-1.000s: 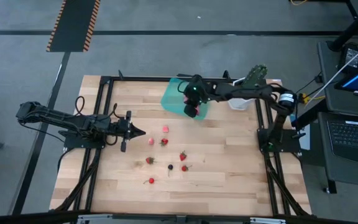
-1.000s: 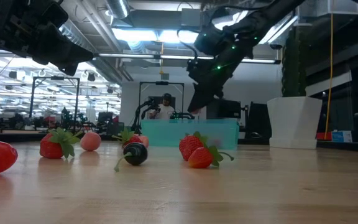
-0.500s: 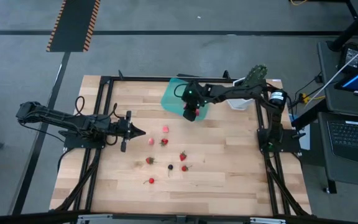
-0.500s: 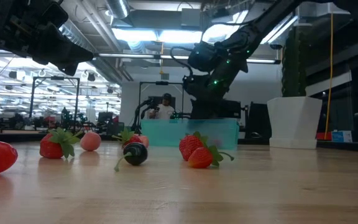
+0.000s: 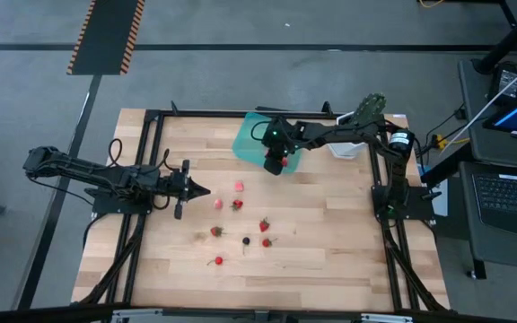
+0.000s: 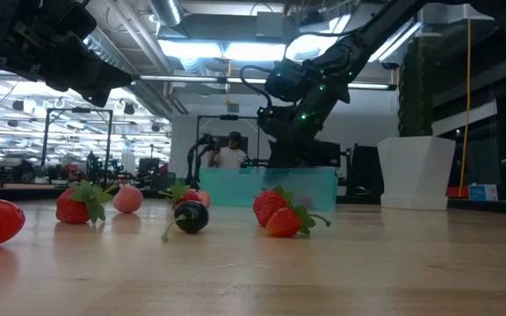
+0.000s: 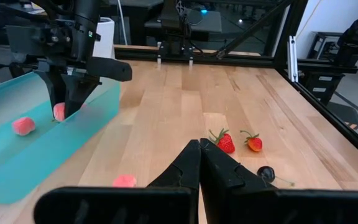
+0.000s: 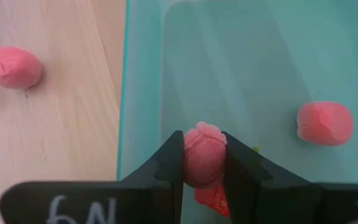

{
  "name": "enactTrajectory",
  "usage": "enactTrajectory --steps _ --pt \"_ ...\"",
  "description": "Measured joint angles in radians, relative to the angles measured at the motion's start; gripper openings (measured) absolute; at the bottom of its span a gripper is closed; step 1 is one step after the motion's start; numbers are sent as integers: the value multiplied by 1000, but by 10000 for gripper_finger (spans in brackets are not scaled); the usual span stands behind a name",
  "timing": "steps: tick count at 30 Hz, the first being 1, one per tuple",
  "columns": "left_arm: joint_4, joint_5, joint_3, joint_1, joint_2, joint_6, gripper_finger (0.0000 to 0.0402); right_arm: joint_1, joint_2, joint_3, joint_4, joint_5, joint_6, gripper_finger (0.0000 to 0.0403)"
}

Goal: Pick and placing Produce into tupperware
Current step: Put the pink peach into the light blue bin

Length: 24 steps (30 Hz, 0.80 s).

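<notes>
The Produce, small berry-like pieces that are mostly red strawberries with green tops plus a few pale pink ones and one dark blackish one, is lying partly in the shallow translucent teal-green plastic tupperware and mostly loose on the pale wooden table. The right gripper is reaching down inside the tupperware at its near wall, its fingers closing around a pale pink berry that it is not yet letting go. One more pink piece is sitting on the container floor nearby, and something red is showing just beneath the held berry, too hidden to identify. Another pink berry is waiting on the wood just outside the wall. Farther off, several strawberries and the dark berry are lying scattered mid-table, so by my reckoning the job is standing at an early stage. The left gripper is resting fully closed and empty, near the scattered fruit.
</notes>
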<state>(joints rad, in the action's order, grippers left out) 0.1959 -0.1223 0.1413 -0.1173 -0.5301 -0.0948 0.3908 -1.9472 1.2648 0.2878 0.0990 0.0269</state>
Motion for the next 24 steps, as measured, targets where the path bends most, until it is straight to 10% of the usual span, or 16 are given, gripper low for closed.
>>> enactTrajectory --steps 8,24 --pt "-1 0 0 0 0 0 0 0 0 0 1 0 -33 162" --pt "-1 0 0 0 0 0 0 -29 36 0 53 24 -76 153"
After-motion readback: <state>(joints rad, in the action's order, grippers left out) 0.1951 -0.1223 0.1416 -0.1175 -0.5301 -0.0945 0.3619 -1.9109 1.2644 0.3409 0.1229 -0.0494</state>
